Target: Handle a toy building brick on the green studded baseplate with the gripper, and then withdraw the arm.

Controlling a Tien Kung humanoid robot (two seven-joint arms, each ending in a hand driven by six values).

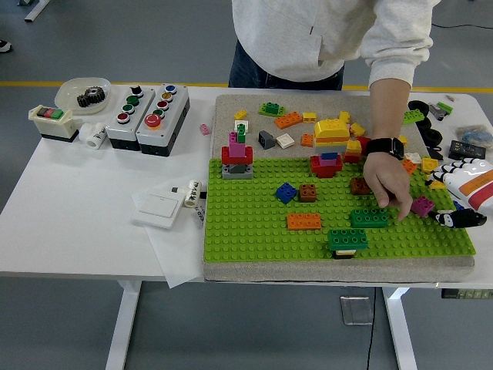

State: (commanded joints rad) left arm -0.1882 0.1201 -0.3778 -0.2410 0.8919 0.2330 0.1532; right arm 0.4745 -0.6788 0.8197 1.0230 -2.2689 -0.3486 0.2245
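Head view: a person's hand point(387, 181) is just off the right end of a dark green brick point(369, 218) lying flat on the green baseplate point(254, 231) at centre right of the frame. At the right edge, the robot's right hand point(462, 196) hovers, its fingers point(454, 219) loosely extended and grasping nothing, just beside a magenta brick point(422, 205).

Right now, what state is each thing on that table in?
green baseplate: flat, holds scattered bricks.
long green brick: lying flat, person's fingertips at its right end.
person's hand: reaching down onto the baseplate.
right robot hand: at the baseplate's right edge, holding nothing.
magenta brick: loose beside the robot hand.
orange brick: flat, untouched.
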